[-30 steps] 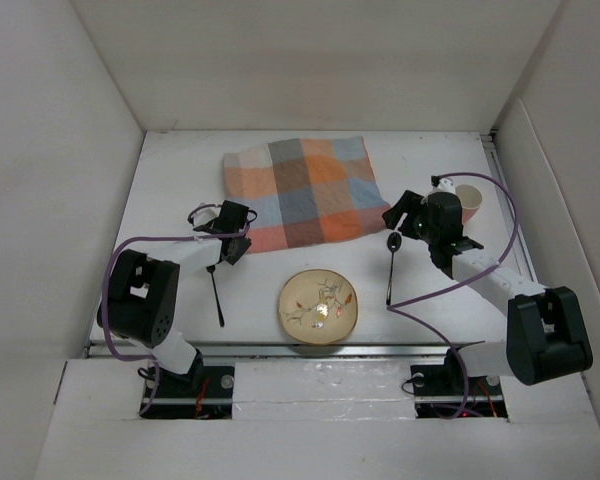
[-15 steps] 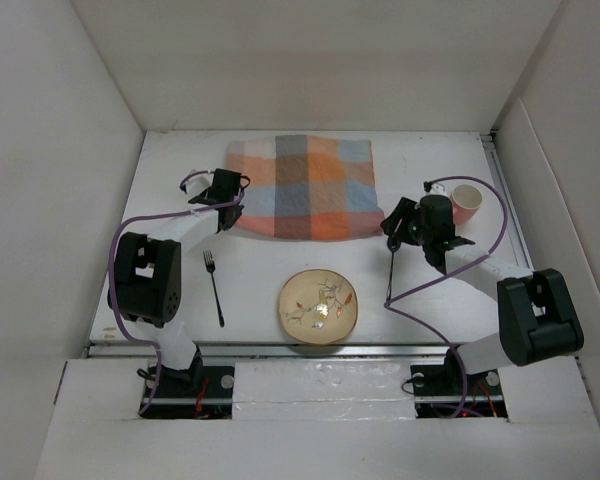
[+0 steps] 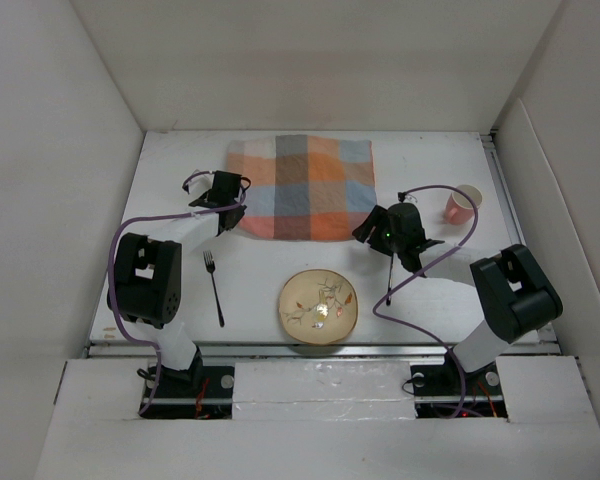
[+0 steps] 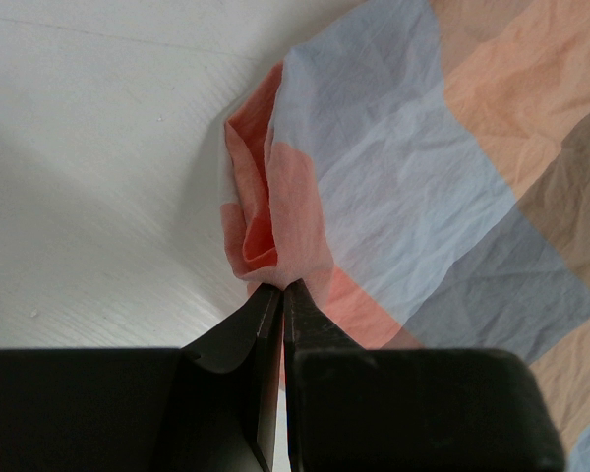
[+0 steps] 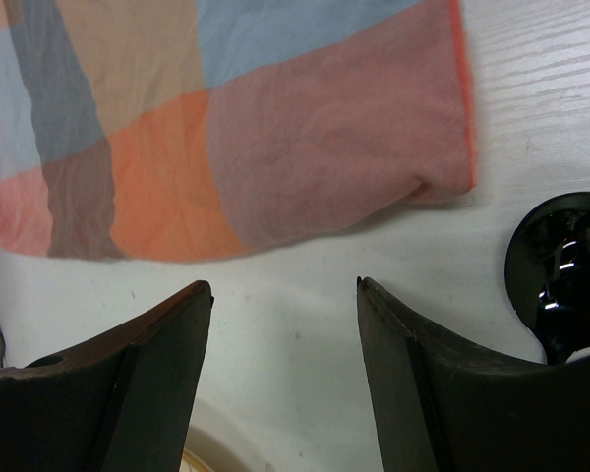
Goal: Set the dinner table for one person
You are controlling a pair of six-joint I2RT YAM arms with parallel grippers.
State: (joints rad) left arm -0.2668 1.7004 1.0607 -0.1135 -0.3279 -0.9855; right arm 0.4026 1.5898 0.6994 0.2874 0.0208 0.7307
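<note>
Cloth mat (image 3: 302, 187) with orange, blue and grey squares lies at the far middle of the white dinner table (image 3: 170, 170). The table is big and flat. It has white walls (image 3: 70, 150) around it and a metal rail (image 3: 260, 348) along the near edge, just in front of the two arm bases.

The left claw (image 4: 280, 295) is at the left edge of the mat. It is squeezed tight on the near left corner of the mat. Its two fingers (image 4: 241, 329) meet with a bit of orange cloth pinched between them. The corner is bunched up into a small fold right at the tips.

The right claw (image 5: 281, 285) is at the other side, by the near right corner of the mat. Its fingers (image 5: 147, 374) are spread wide apart and it has nothing in it. White table shows between them. The mat's edge is just past the tips, not touching them.

A black spoon (image 3: 389, 280) lies on the table just beside the right claw, with its round end (image 5: 560, 265) close to the right finger. A round plate (image 3: 319, 306) with a leaf picture sits near the front, in the middle. A black fork (image 3: 214, 288) lies to the left of the plate, well apart from it. A pink cup (image 3: 463, 204) stands at the right side, near the wall.
</note>
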